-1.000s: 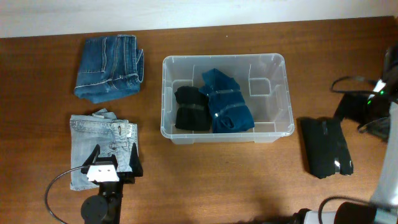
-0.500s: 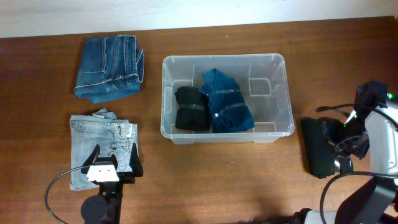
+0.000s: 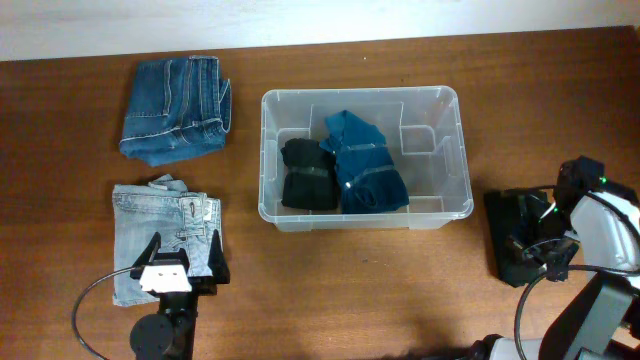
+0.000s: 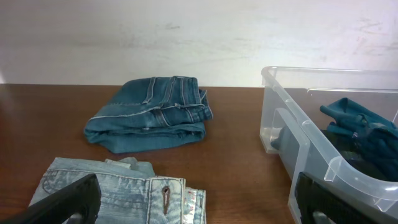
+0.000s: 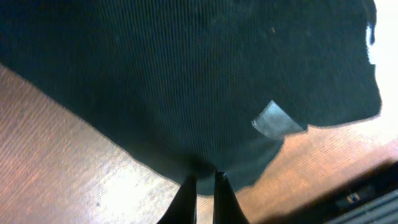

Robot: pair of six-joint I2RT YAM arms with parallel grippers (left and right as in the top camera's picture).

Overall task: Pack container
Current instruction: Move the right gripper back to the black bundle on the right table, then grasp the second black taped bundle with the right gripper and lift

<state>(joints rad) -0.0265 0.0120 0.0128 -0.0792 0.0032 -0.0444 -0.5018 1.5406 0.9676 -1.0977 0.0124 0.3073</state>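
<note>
1. Brown wooden table [image 3: 400, 290], with a white wall [image 4: 186, 37] along its far edge.
2. The container [image 3: 266, 160] sits upright a little right of the table's centre, towards the far edge, with no lid.
3. Two items lie side by side inside it: a black bundle [image 3: 307, 175] on the left and a teal garment [image 3: 368, 170] on the right, touching each other.
4. Dark blue jeans [image 3: 175, 108] lie folded near the far left corner, well apart from the container.
5. Pale blue jeans [image 3: 160, 225] lie folded near the near left corner.
6. The left gripper [image 3: 183, 248] is at the near edge, over the pale blue jeans. Its fingers [image 4: 62, 205] are spread wide and hold nothing.
7. A flat black folded cloth [image 3: 505, 250] lies by the right edge, just beside the container but not touching it.
8. The right gripper [image 5: 204, 183] is down over that cloth. Its fingers are fully shut, and the tips meet the cloth's edge.
9. Cannot tell whether any fabric is pinched.
10. A pale grey patch [image 5: 277, 119] shows on the cloth near the tips.
</note>
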